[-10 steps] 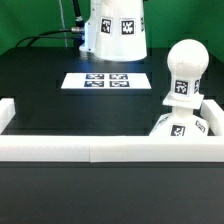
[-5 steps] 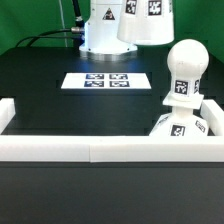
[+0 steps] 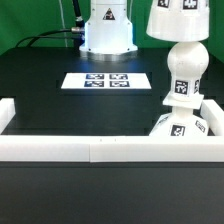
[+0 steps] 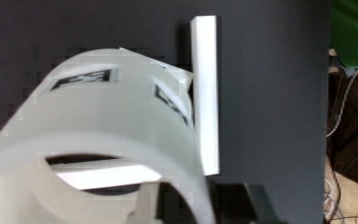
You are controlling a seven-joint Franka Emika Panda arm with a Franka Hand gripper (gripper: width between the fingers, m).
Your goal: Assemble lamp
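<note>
The white cone shade (image 3: pixel 180 19) hangs at the top of the exterior view's right, just above the ball-shaped bulb (image 3: pixel 183 67). The bulb stands upright on the tagged base block (image 3: pixel 178 124), which sits in the corner of the border walls. In the wrist view the shade (image 4: pixel 105 130) fills the left of the picture, its open end toward the camera. My gripper (image 4: pixel 202 205) is shut on the shade's wall, one finger inside and one outside. The gripper is cut off in the exterior view. The bulb and base are hidden in the wrist view.
The marker board (image 3: pixel 105 80) lies flat on the black table behind the walls. White border walls (image 3: pixel 90 149) run along the front and sides. The arm's white base (image 3: pixel 107 28) stands at the back. A long white strip (image 4: pixel 202 90) shows beside the shade.
The shade has moved to the exterior view's right, from in front of the arm's base to above the bulb. The bulb and base have not moved.
</note>
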